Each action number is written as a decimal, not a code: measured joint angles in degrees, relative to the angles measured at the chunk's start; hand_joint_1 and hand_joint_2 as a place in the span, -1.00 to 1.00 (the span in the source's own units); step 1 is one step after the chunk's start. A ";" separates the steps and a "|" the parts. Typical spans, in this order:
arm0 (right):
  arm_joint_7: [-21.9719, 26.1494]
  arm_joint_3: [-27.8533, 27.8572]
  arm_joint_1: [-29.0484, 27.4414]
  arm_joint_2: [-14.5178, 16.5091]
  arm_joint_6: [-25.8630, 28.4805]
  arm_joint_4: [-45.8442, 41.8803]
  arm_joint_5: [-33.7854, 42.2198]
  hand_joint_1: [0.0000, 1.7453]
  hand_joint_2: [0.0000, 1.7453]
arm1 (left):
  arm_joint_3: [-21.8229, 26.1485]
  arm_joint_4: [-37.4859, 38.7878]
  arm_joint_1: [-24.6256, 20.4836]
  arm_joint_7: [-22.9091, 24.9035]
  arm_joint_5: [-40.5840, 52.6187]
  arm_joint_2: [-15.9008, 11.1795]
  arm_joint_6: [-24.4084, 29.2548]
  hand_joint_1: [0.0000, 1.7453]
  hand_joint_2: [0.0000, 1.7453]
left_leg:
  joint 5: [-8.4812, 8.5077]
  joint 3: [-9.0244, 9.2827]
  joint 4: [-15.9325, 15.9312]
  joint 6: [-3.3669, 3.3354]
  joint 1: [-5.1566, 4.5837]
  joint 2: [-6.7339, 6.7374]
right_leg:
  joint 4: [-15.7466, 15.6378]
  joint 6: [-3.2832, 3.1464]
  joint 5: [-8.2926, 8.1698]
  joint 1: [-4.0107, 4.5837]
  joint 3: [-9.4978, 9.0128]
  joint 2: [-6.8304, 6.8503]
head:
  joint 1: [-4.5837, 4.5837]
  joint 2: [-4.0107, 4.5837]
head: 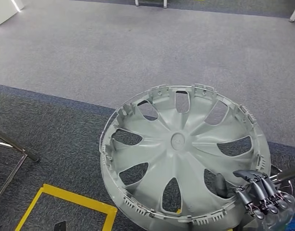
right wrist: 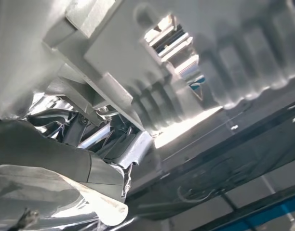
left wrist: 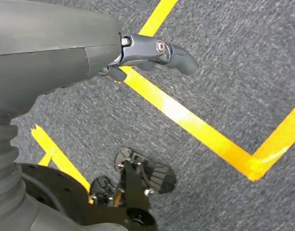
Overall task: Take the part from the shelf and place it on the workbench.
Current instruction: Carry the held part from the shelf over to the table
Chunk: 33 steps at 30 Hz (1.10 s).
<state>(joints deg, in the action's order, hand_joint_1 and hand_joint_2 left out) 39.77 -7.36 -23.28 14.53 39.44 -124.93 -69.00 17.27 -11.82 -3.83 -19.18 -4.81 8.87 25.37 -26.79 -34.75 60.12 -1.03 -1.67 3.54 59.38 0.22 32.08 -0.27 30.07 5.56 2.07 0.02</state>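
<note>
**Hubcap in right hand, held over carpet**

Your right hand (head: 257, 192) has the grey wheel hubcap (head: 182, 154) by its near-right rim: dark fingers (head: 264, 185) wrap over the edge, thumb (head: 221, 185) sits on the inner face through a spoke opening. The cap is carried inner side up, tilted, clips along the rim showing. Under it you see dark grey carpet (head: 66, 134), with a lighter grey carpet band (head: 139, 53) farther out.

Right wrist view gives you the cap's pale ribbed underside (right wrist: 146, 53) close against the hand; blurred, finger detail unreadable there.

Your left hand (left wrist: 153, 50) hangs above the floor, holding nothing, fingers extended and a bit curled. Yellow floor tape (left wrist: 197, 127) runs below it; the same tape marks a corner (head: 102, 209) at lower left in the head view. A metal leg (head: 15, 149) is at the left edge.
</note>
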 joint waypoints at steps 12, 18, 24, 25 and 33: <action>-0.01 -0.26 0.32 -0.01 0.01 0.63 0.52 1.00 1.00 | 0.72 0.00 -0.05 -0.08 1.01 0.01 -0.12 -1.00 1.00 | 0.14 1.53 -1.67 -0.81 1.16 -7.90 | 7.51 2.03 -0.08 -0.79 6.01 -6.71 | -0.46 0.00; 0.07 0.26 -0.48 -0.02 0.02 0.28 1.75 1.00 1.00 | 0.74 0.01 0.06 0.06 2.05 0.16 0.26 -1.00 1.00 | -0.10 0.33 -0.60 1.01 1.53 -10.99 | 0.41 0.76 -2.10 -1.13 2.37 -9.38 | -0.49 0.00; 0.07 0.66 -0.91 -0.02 0.02 0.00 2.04 1.00 1.00 | 0.74 0.02 -0.25 0.35 2.15 0.49 0.49 -1.00 1.00 | -5.97 -6.32 12.99 2.10 1.74 -4.47 | -0.18 -0.48 -1.65 -0.70 1.28 -4.24 | 0.13 0.00; 0.08 0.72 -0.93 -0.02 0.02 0.00 2.03 1.00 1.00 | 0.74 0.02 -0.18 0.43 2.20 0.56 0.54 -1.00 1.00 | -5.42 -6.49 13.24 2.04 1.76 -4.31 | -0.18 -0.52 -1.49 -0.64 1.13 -3.45 | 0.13 0.00; 0.08 0.81 -0.92 -0.02 0.02 -0.02 1.99 1.00 1.00 | 0.75 0.02 -0.06 0.57 2.37 0.83 0.86 -1.00 1.00 | 0.34 0.25 -0.95 -0.18 0.34 -0.81 | -0.65 0.98 -0.04 -0.18 -0.45 0.93 | 0.03 0.00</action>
<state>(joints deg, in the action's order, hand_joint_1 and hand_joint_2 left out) 39.86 -6.55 -24.20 14.51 39.45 -124.95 -67.00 18.02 -11.81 -3.89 -18.61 -2.44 9.70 26.23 -26.45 -34.50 59.17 -1.21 -1.33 2.73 58.73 1.20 32.04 -0.45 29.62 6.49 2.10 0.02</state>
